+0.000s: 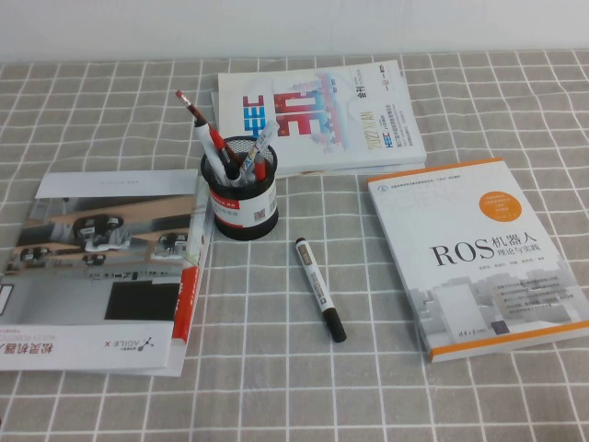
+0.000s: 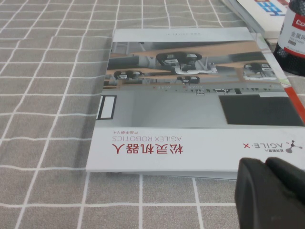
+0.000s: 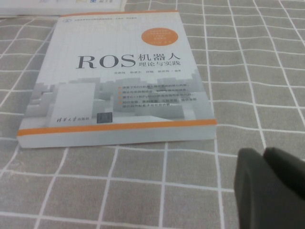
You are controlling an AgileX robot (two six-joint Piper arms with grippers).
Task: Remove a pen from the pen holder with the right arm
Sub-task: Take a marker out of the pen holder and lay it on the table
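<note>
Tablecloth [image 1: 276, 391] bears three books [image 1: 101, 267] [image 1: 317, 115] [image 1: 474, 253], one holder [image 1: 241, 207], one marker [image 1: 319, 287], beneath two end effectors [image 2: 267, 164] [image 3: 264, 155].

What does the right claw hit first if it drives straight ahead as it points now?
Probably the ROS book, near its closest corner, ahead of the right claw; depth unclear, tablecloth might come first. Left claw hangs by the AgileX booklet.

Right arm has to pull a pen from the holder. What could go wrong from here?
1. Right tool is shut, by the ROS book's near edge; unless it opens first it would shove pens, not grip them.
2. They lean crowded in the pen holder; pulling one may drag a neighbour or tip the holder.
3. A marker lies loose between holder and book; the arm might sweep it.
Left tool sits parked by the booklet's edge.
</note>
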